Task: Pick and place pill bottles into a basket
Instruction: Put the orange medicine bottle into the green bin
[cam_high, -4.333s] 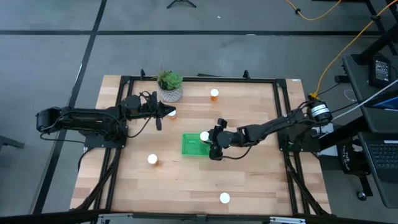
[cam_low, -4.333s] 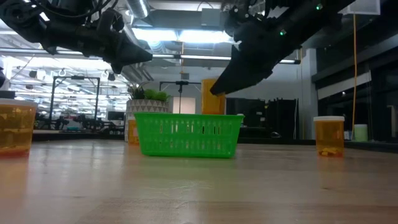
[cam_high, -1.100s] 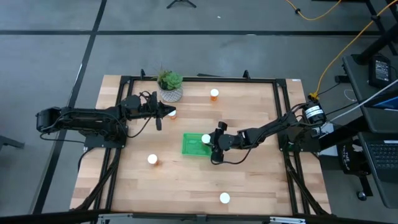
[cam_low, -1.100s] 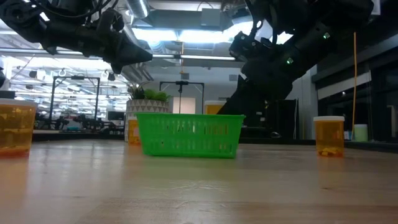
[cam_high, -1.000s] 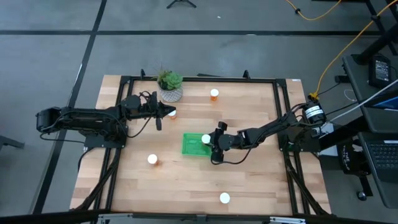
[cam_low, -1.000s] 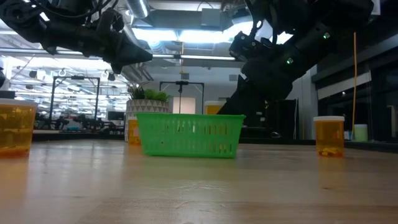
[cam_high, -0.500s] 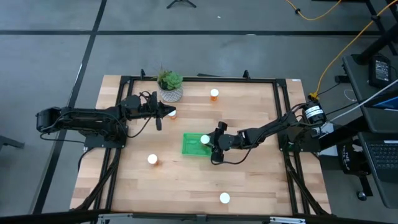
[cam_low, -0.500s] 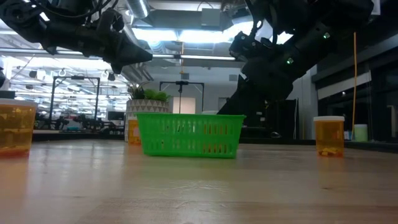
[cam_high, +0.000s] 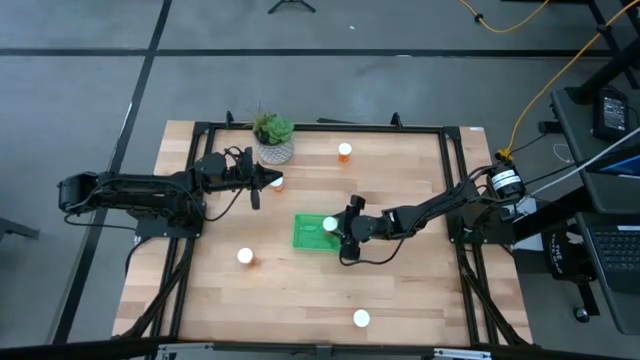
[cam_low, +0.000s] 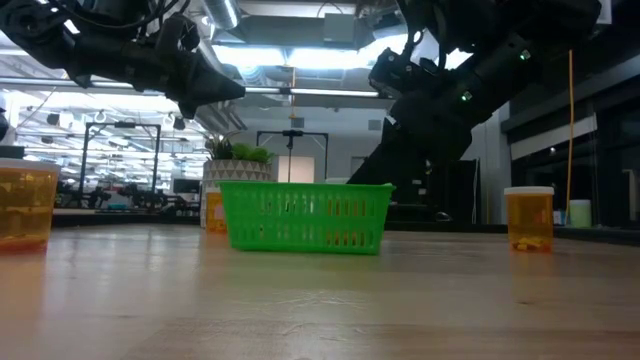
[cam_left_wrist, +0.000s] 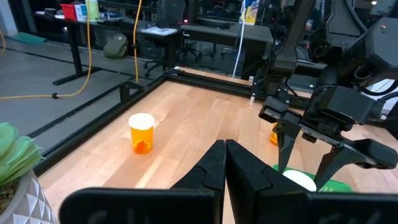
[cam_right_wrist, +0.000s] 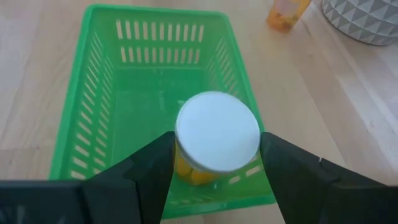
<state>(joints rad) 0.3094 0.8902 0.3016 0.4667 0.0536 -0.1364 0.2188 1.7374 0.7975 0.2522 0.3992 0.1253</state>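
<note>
The green basket (cam_high: 310, 233) stands mid-table and also shows in the right wrist view (cam_right_wrist: 99, 93). My right gripper (cam_high: 340, 230) reaches over the basket's right side and is shut on a pill bottle (cam_high: 328, 224), orange with a white cap (cam_right_wrist: 217, 130), inside the basket. My left gripper (cam_high: 270, 180) is shut and empty, hovering next to a bottle (cam_high: 278, 184) that stands by the plant pot (cam_high: 273, 150). Other bottles stand on their bases on the table at the far side (cam_high: 345, 151), near left (cam_high: 244, 257) and near edge (cam_high: 361, 319). My right gripper pinches the bottle between its two fingers (cam_right_wrist: 155, 165), one on each side just under the cap's rim (cam_right_wrist: 180, 146). The fingers slant down from the table's right. The bottle stands upright inside the basket, its orange base low behind the basket wall (cam_low: 345, 238).
The potted plant (cam_high: 272, 130) stands at the far side, left of centre. A black frame (cam_high: 320, 126) runs round the table's edges. The low view shows bottles at left (cam_low: 22, 205) and right (cam_low: 530, 218) of the basket (cam_low: 300, 215).
My right gripper has gone down a little with the bottle. The bottle's orange base now shows lower behind the basket's wall in the low view.
</note>
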